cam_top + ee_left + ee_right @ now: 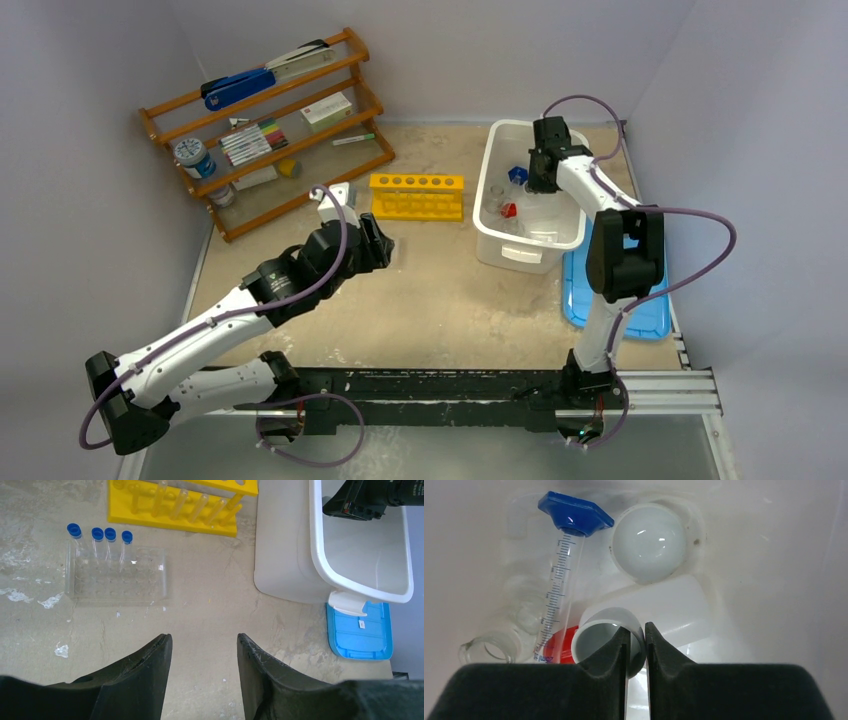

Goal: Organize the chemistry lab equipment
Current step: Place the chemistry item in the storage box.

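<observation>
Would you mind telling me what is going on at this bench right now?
Lab gear is being sorted. The right end effector is down inside the white bin, closed on the rim of a white container lying beside a graduated tube. The left end effector hangs open and empty over the table, near a yellow rack and a clear tray holding four blue-capped tubes.

Landmark: the tub (515,250); inside the tub, my right gripper (638,628), the squeeze bottle (669,610) on its side, a graduated cylinder (556,595) lying flat, a flask (486,652); just left of the tub, the six-hole rack (417,197); left of the tub and nearer me, the tube tray (115,580), four capped tubes (97,545) in its rear row; nearer still, my left gripper (204,637); at the tub's right front corner, a lid (640,310), partly beneath; far left and behind, the wooden shelf (265,130).
</observation>
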